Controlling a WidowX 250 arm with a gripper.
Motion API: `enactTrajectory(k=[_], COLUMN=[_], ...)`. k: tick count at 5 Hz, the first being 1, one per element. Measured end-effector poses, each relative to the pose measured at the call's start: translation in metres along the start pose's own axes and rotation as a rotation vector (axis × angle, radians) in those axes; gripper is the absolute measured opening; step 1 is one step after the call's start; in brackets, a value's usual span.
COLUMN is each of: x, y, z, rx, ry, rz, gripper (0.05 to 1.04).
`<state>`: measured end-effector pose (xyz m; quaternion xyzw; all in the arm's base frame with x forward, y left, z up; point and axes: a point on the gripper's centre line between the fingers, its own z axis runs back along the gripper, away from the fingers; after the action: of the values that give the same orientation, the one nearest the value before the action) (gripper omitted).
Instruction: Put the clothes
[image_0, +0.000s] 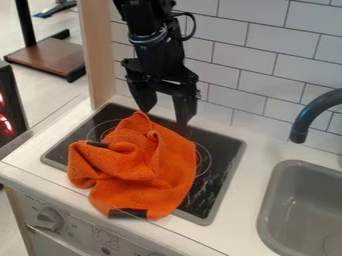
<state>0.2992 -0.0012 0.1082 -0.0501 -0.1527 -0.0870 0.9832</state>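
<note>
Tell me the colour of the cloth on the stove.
The cloth is orange, with dark patches at its edges, seen best in the camera view.

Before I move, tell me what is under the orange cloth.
The black stovetop and, past its front edge, a strip of white counter. The orange cloth covers the rest, so anything else beneath it cannot be seen.

There are one cloth (150, 170), one stovetop (220, 175), one sink (268, 202) and one faucet.
</note>
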Motion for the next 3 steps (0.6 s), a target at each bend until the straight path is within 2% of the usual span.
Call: enactTrajectory(k=[2,3], x=[-0.022,-0.039], y=[-0.011,-0.030], z=[-0.017,-0.021], rx=[-0.001,0.046], ry=[0.060,0.063], rz=[-0.008,-0.076], gripper=[0.999,0.999])
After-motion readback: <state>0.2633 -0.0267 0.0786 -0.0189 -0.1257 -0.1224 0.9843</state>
